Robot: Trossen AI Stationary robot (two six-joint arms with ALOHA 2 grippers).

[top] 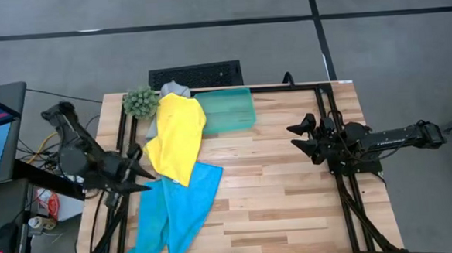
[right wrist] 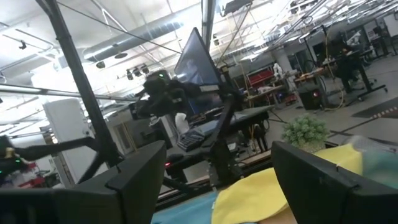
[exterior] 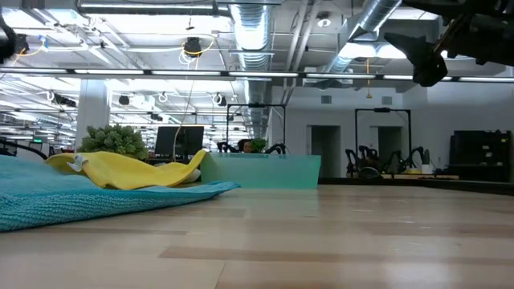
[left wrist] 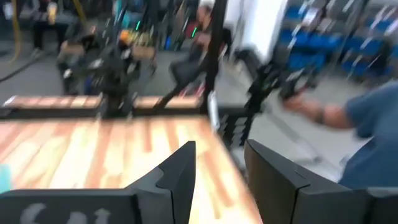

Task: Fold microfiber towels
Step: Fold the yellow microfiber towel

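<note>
High view first: we see the towels heaped along the left side of the tabletop. Our left gripper hangs at the left edge, its fingers parted with nothing between them, tips just beside the yellow towel. That yellow towel lies crumpled, running from near the far-left corner toward the middle of the left side, and its near end overlaps the blue towel. The blue towel lies in loose folds and reaches down toward the near-left corner. A grey towel peeks out at the far edge, under the yellow one's far end. Just beside it, in the far-left corner, sits a fuzzy green plant ball. A translucent teal tray rests against the far edge, touching the yellow towel's right side.

Our right gripper waits above the right side of the tabletop, well apart from the cloths, fingers spread and empty.

From the low view we confirm that the yellow towel lies on top of the blue one, with the tray behind them. From the left wrist view, beyond the table's right edge, a person's arm in a blue sleeve shows, blurred.
</note>
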